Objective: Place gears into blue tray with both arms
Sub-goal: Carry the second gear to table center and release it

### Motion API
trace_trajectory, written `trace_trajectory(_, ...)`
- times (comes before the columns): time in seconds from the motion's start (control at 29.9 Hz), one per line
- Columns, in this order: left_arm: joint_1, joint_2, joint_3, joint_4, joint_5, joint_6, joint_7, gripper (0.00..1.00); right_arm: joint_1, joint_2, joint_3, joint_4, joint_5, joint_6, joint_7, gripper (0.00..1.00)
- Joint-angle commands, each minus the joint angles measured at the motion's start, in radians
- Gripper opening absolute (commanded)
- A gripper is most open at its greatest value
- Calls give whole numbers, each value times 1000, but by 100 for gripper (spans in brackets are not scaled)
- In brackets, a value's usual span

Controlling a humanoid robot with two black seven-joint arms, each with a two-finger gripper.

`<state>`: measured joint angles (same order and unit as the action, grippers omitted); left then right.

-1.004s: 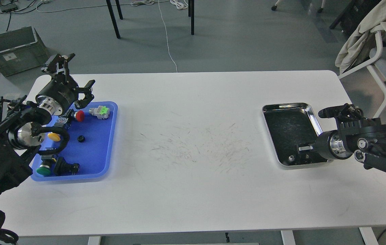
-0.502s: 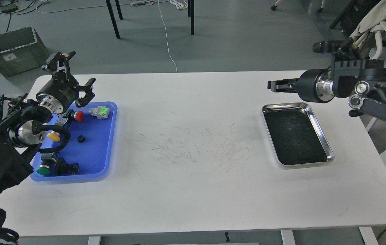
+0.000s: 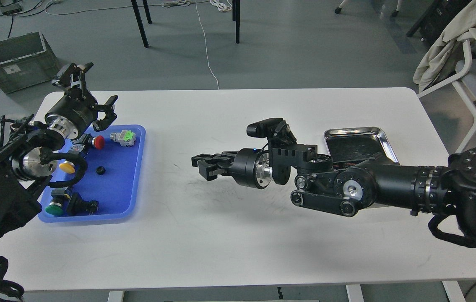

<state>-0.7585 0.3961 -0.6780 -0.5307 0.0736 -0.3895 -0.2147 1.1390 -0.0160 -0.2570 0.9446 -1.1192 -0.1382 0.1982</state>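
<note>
Gear [image 3: 100, 170]: one tiny black toothed ring with a centre hole, and it lay flat mid-way across our blue tray [image 3: 125, 197].
Count: one gear in plain sight; four capped switches around it, red [image 3: 98, 142], yellow [image 3: 67, 167], green [image 3: 54, 209] and a grey one with a green top [image 3: 123, 137].
Left gripper [image 3: 91, 90]: we held it over the tray's far left corner, fingers spread wide, nothing in them.
Right gripper [image 3: 202, 163]: we had it stretched over mid-table, pointing at the tray; fingers close together, and we couldn't tell whether they pinched anything.
Steel tray [image 3: 382, 138]: one, behind our right arm.
</note>
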Motion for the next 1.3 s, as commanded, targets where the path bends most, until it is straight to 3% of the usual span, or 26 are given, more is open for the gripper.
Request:
trace_trajectory(0.0,1,-5,0,0,0,0,0,98,-65,16,-42,-113,-50,-67,-2,1)
trace_trajectory(0.17,1,-6,0,0,0,0,0,98,-142,16,-70,-219,-76,-126,-8,1)
trace_trajectory(0.47,2,-9,0,-2,0,0,0,98,-166,16,-67,-158,-76,-190,9,2)
trace_trajectory(0.9,2,-11,0,-5,0,-2,-2,98,-177,16,-70,-69,-76,-167,17,7)
trace_trajectory(0.97,2,-11,0,-5,0,-2,-2,98,-177,16,-70,-69,-76,-167,17,13)
trace_trajectory(1.1,2,-11,0,-5,-1,-2,-2,98,-177,16,-68,-69,-74,-172,17,55)
trace_trajectory(1.27,4,-11,0,-5,0,-2,-2,98,-177,16,-61,-72,-71,-185,18,67)
